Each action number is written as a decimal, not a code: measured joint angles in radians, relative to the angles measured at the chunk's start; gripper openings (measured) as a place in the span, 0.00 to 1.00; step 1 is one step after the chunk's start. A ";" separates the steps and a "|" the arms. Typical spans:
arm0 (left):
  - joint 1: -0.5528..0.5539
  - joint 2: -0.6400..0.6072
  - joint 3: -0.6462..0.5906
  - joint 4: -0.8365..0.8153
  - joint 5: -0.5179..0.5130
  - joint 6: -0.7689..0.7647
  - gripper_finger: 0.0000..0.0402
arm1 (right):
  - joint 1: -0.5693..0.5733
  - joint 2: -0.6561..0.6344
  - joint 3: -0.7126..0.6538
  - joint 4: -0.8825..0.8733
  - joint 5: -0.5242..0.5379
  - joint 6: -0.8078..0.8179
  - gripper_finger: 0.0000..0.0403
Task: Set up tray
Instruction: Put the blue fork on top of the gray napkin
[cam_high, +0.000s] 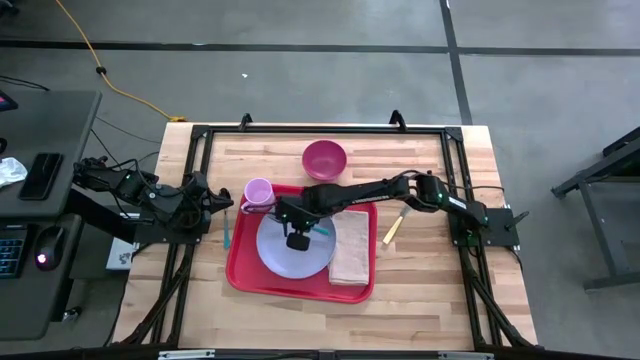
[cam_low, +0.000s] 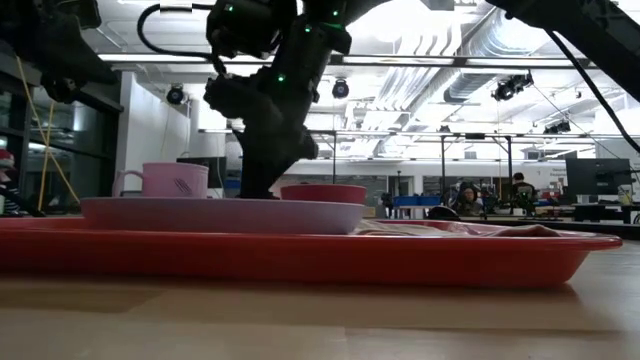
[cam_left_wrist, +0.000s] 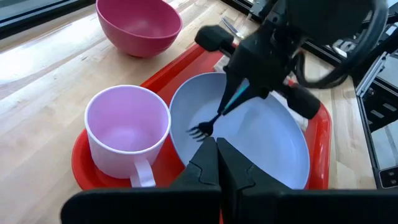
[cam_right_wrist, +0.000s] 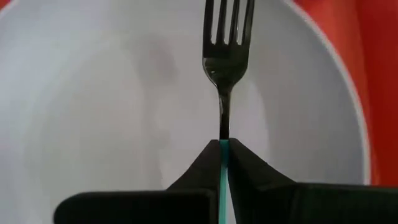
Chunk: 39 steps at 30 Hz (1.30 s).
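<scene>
Now the light wooden table (cam_high: 430, 290) stands on a grey floor (cam_high: 300, 70), with a dark desk (cam_high: 40, 150) at the left. On it lies the red tray (cam_high: 245, 272), carrying a lavender plate (cam_high: 275, 255), a pink cup (cam_high: 258, 190) and a napkin (cam_high: 350, 255). The right gripper (cam_high: 297, 240) has its fingers closed on a fork (cam_right_wrist: 227, 56) above the plate. The left gripper (cam_left_wrist: 217, 168) waits beside the tray, fingers closed, holding nothing. Behind, the room shows ceiling lights (cam_low: 420, 20).

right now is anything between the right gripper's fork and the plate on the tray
Nothing visible. The right gripper is shut on the fork, which hangs over bare lavender plate on the red tray. The pink cup stands beside the plate.
</scene>
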 joint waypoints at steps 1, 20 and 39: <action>0.000 0.000 0.000 0.000 0.000 0.000 0.05 | 0.000 -0.003 0.001 0.001 0.003 0.002 0.00; 0.000 0.000 0.000 0.015 0.003 -0.003 0.05 | -0.001 -0.168 0.004 -0.251 0.072 0.244 0.01; 0.000 0.000 0.000 0.031 0.060 0.006 0.05 | 0.084 -0.206 0.001 -0.518 0.172 0.689 0.02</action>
